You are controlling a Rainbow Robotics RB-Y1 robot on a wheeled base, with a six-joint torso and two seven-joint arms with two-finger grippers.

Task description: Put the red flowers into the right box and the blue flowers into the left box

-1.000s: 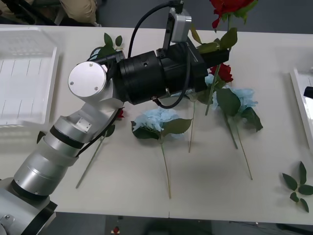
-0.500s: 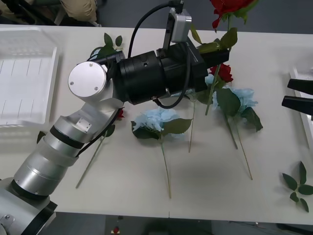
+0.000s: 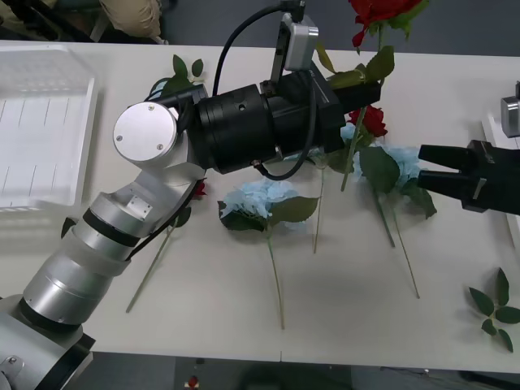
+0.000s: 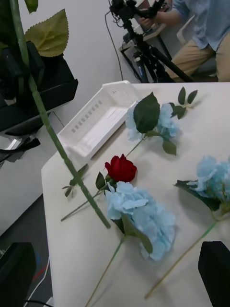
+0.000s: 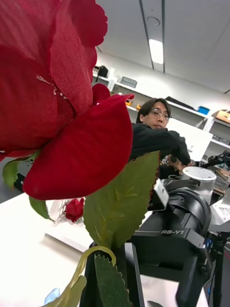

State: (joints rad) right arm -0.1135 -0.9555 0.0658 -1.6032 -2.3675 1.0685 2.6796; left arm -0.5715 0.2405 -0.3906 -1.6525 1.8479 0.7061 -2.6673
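Observation:
My left gripper [image 3: 363,94] is shut on the stem of a red flower [image 3: 375,10] and holds it upright over the table's middle; its bloom [image 5: 52,96] looms close in the left wrist view. Another red flower [image 3: 372,120] lies on the table beside a blue flower [image 3: 402,165]. A second blue flower [image 3: 260,198] lies under the left arm. My right gripper [image 3: 422,166] reaches in from the right, open, its black fingers [image 4: 215,268] just short of the near blue flower [image 4: 139,216]. The left box [image 3: 41,122] sits at the far left, the right box [image 3: 492,134] at the right edge.
Loose green leaf sprigs lie at the front right [image 3: 496,313] and at the back of the table [image 3: 211,69]. A red rose [image 5: 74,209] lies at a white bin behind the right arm. Long stems [image 3: 276,280] point toward the front edge.
My right gripper has come in from the right edge, moving left toward the blue flower. The left arm and its red flower have stayed still.

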